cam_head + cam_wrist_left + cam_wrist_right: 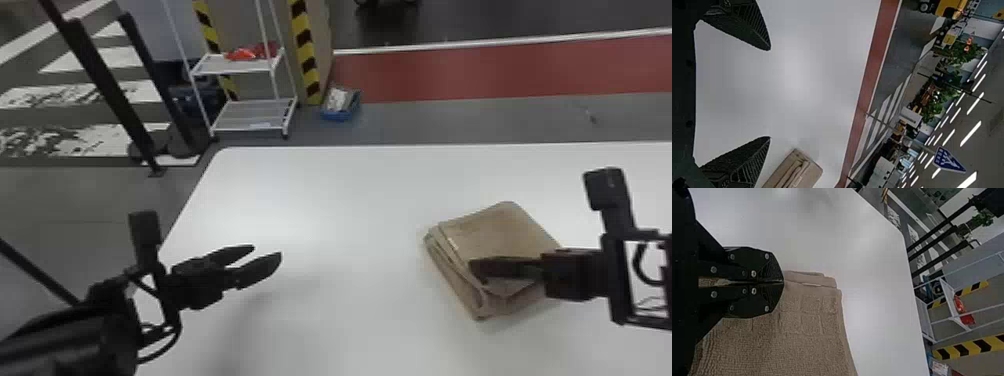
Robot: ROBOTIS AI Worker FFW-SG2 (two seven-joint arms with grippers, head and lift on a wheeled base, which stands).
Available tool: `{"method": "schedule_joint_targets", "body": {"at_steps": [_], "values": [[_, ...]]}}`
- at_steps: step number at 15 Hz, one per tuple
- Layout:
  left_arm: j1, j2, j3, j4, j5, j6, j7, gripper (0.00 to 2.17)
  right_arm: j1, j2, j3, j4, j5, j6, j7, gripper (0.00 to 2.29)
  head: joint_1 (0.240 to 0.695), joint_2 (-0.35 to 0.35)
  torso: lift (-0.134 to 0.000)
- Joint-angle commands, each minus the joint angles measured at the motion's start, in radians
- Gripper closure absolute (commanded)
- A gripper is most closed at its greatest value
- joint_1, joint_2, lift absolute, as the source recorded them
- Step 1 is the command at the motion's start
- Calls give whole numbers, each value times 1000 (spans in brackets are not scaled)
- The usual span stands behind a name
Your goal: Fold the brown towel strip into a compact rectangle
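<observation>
The brown towel (500, 235) lies on the right half of the white table as a thick, roughly square stack, with layered edges toward the left. Over its near left part is my right gripper (474, 268). In the right wrist view the two fingers of the right gripper (783, 282) are pressed together on top of the towel (809, 344), close to a layered edge; no cloth can be made out between the tips. My left gripper (267, 251) is open above the table's left side, well apart from the towel. The left wrist view has the left gripper (769, 93) spread wide, with the towel (807, 172) beyond one finger.
The white table (340, 200) extends between the two grippers, its left edge beside the left arm. Past its far edge stand a white wire shelf (245, 115) with red items and a blue bin (340, 116) on the floor.
</observation>
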Motion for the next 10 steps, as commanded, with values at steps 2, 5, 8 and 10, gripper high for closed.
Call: {"method": "schedule_joint_targets", "body": {"at_steps": [2,5,8,10], "values": [[6,0,6,-1,1,0,0,73,20,1,52,-10,3,27,13,2044,695,225,-120],[6,2,8,5,1,-3,0,73,43,1,83,-11,1,27,28,2044,695,260,-120],[6,2,8,9,1,-3,0,73,62,-3,84,-30,6,27,42,2044,695,284,-120],[6,3,9,13,1,-3,0,73,74,-14,80,-30,23,21,62,2044,695,288,-120]]}}
